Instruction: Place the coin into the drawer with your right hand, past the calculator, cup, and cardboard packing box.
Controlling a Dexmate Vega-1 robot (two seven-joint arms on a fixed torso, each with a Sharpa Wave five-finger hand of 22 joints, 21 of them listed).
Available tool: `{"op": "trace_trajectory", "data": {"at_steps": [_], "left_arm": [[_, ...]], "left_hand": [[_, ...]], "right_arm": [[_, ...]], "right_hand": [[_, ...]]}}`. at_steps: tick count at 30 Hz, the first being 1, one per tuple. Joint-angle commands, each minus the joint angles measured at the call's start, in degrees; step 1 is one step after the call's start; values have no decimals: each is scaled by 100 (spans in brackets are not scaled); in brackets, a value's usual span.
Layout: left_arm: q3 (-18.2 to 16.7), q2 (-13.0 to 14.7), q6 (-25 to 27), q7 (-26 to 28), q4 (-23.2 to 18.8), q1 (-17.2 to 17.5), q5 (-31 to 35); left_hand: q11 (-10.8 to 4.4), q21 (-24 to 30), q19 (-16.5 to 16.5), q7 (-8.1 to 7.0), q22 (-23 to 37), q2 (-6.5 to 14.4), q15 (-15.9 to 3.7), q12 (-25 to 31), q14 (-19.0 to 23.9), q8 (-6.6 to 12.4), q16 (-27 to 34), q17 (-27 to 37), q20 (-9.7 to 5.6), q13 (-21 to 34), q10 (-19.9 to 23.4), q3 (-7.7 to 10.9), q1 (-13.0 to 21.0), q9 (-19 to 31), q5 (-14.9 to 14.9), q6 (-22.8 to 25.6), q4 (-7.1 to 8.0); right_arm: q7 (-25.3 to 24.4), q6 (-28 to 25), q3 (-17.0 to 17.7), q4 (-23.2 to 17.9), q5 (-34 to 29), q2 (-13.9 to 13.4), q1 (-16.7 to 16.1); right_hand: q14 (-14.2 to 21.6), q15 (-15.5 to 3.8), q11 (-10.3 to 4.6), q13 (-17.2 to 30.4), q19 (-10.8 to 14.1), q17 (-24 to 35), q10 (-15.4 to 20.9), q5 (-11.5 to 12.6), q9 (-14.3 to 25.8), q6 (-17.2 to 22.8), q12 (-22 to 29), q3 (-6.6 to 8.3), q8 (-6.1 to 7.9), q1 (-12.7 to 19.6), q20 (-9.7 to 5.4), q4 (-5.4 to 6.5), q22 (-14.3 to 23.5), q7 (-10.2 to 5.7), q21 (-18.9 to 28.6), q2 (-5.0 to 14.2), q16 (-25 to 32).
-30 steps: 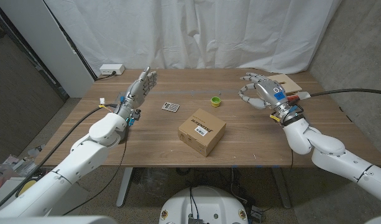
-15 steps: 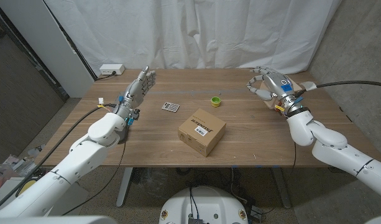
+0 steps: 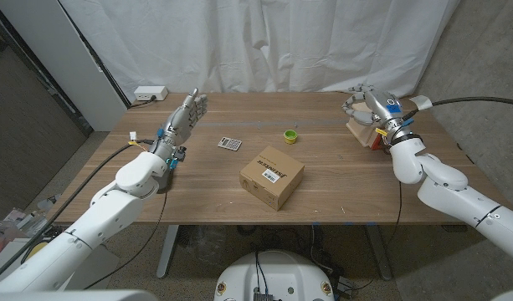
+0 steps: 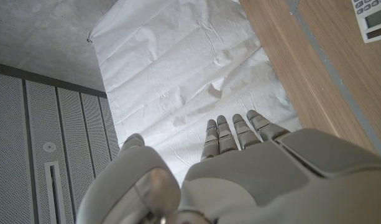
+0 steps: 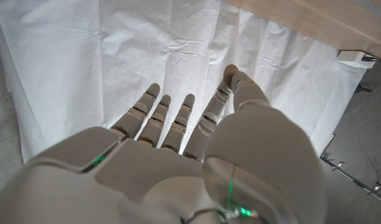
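While both arms reached in from the near corners, the long brown wooden desk [image 3: 340, 180] stood before a white creased curtain [image 3: 264, 42] that hung behind its far edge.

Right arm, white-shelled: its grey right hand [image 3: 369, 107] was raised over the far right corner of the desk, directly above a small light wooden drawer box [image 3: 362, 130] with something red at its near side. The fingers [image 3: 353, 104] were curved loosely and spread apart; in the right wrist view they stretched out toward the curtain with gaps between them. Could not tell whether anything was held under the palm. The coin could not be made out anywhere; too small or hidden.

Left arm: the left hand [image 3: 184, 119] stood on its edge at the far left of the desk, palm upright, its fingers [image 4: 230, 132] straight, close side by side, gripping nothing.

Brown cardboard packing box [image 3: 272, 176] with a white barcode label sat near the middle of the desk, turned cornerwise, well apart from both hands.

Small grey calculator [image 3: 229, 144] lay flat just beyond the box, toward the left hand; also seen at a corner of the left wrist view.

Small yellow-green cup [image 3: 290, 135] stood upright beyond the box, between calculator and drawer box.

White power strip [image 3: 151, 94] sat on the desk's far left corner.
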Motion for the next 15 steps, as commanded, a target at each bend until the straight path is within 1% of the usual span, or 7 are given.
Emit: {"op": "trace_trajectory", "data": {"at_steps": [1, 7, 11, 12, 15], "left_arm": [[-87, 2, -46, 34, -28, 106, -12], [-120, 2, -56, 65, -54, 140, 12], [-140, -4, -51, 95, -77, 146, 25], [-146, -1, -43, 106, -88, 147, 33], [-154, 7, -13, 122, -115, 158, 39]], "left_hand": [[-25, -2, -31, -2, 33, 49, -3, -7, -30, -12, 1, 23, 14, 25, 22, -28, 38, 12, 37, 54, -20], [-21, -2, -31, -7, 33, 51, -2, -7, -31, -12, 1, 23, 10, 25, 23, -34, 41, 12, 37, 56, -21], [-16, -2, -31, -3, 33, 54, -2, -9, -31, -11, 1, 23, 10, 25, 16, -38, 44, 12, 37, 59, -22], [-8, -1, -31, -8, 33, 54, -4, -10, -30, -10, 1, 23, 14, 25, 13, -39, 44, 12, 37, 61, -22], [-12, -1, -32, -6, 33, 56, -3, -11, -31, -12, 0, 23, 13, 25, 11, -42, 46, 12, 37, 55, -22]], "right_arm": [[258, -520, -8, 153, 430, 96, 217], [253, -675, 10, 278, 668, 94, 252], [277, -843, -21, 348, 780, 101, 315], [292, -928, -30, 392, 808, 115, 346], [268, -980, -55, 480, 882, 102, 391]], "right_hand": [[2, -196, 45, 1, -21, -4, 38, -3, 23, 154, 6, -29, 0, 35, -165, 3, 8, -151, -28, 25, -8], [14, -180, 60, 0, -25, -7, 54, -9, 24, 146, 4, -35, -12, 36, -161, 3, 6, -151, -32, 27, -2], [9, -185, 60, -1, -29, -7, 49, -12, 24, 139, -1, -37, -19, 36, -160, 4, 5, -152, -35, 32, -3], [4, -168, 81, -1, -31, -8, 40, -15, 25, 134, -8, -40, -25, 35, -154, 6, 4, -152, -37, 34, -4], [-7, -165, 87, -1, -35, -8, 42, -18, 26, 129, -11, -42, -30, 35, -152, 7, 4, -152, -39, 37, -8]]}}
